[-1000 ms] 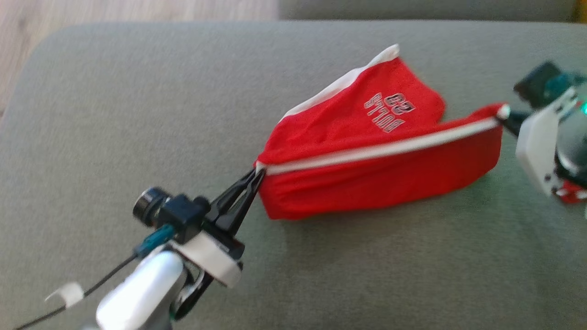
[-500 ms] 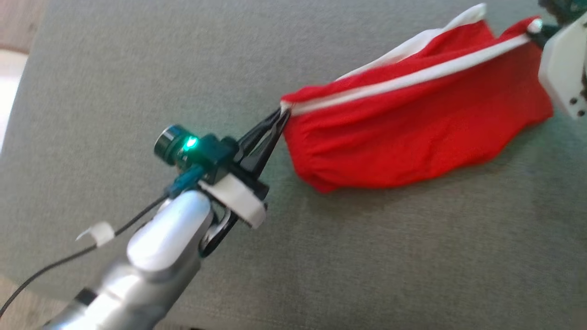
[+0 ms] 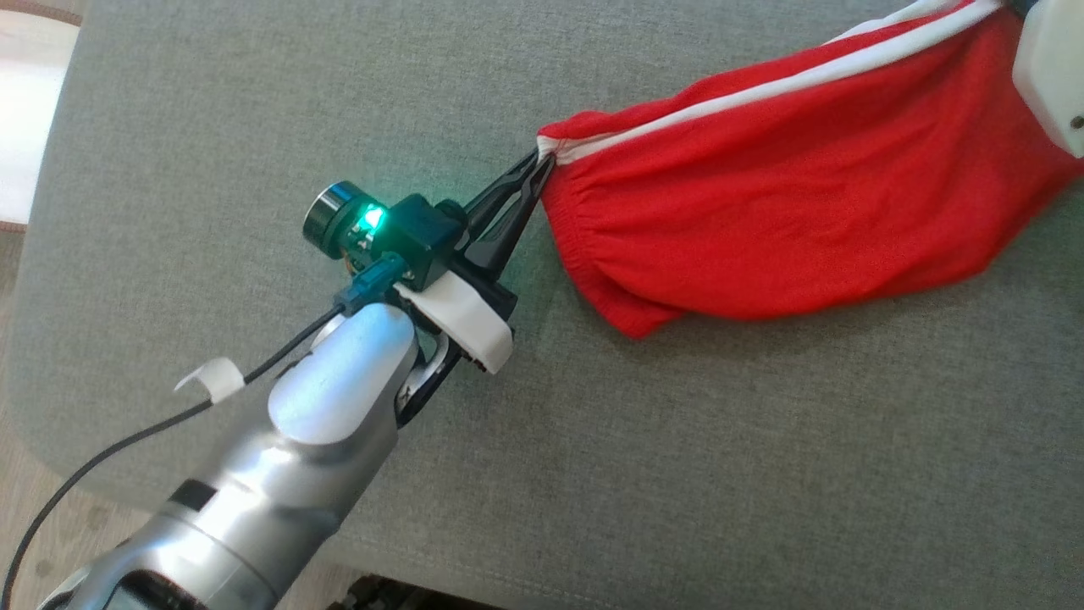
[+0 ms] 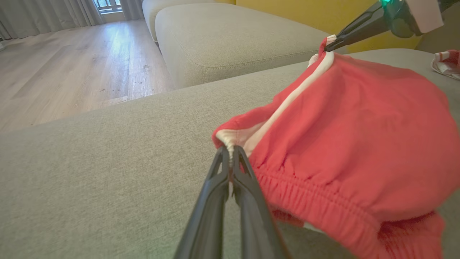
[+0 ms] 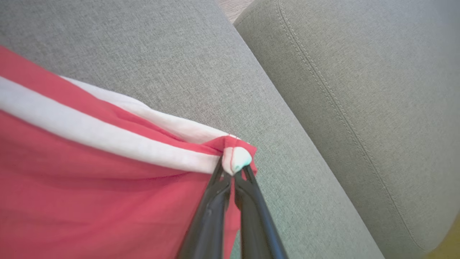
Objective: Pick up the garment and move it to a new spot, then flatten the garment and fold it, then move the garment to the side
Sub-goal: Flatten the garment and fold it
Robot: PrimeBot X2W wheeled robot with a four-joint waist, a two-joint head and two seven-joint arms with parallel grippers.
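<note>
Garment: we see red shorts (image 3: 804,203) with a white stripe (image 3: 762,89) along the top edge and a gathered elastic waistband (image 4: 309,201). They are stretched sideways between the two grippers — taut along the stripe, slack and bellied below.
Where it is: over the grey cushion (image 3: 677,474), toward the upper right of the head view. The lowest fold hangs close to the upholstery, and we cannot tell whether it touches.
Left gripper: the left gripper (image 3: 539,163) has its two dark fingers pressed together on the corner where stripe meets waistband (in the left wrist view a little pale cloth bunches just past the tips).
Right gripper: the right gripper (image 5: 233,172) is pinched tight on the opposite end of the stripe, with a small white wad of hem bulging above its tips. In the head view its white housing (image 3: 1050,76) sits at the upper right edge, over that end of the cloth.
Left arm: the silver forearm (image 3: 279,474) rises from the lower left. A green light (image 3: 370,222) glows on the wrist camera, and a thin black cable (image 3: 127,440) trails off to the left.
Surroundings: a second cushion (image 4: 233,36) lies beyond, with a wooden floor (image 4: 72,64) beside it and a yellow wall (image 4: 287,9) behind. A small red-and-white cloth (image 4: 445,63) lies on the grey cushion at the right edge of the left wrist view — apart from the shorts.
</note>
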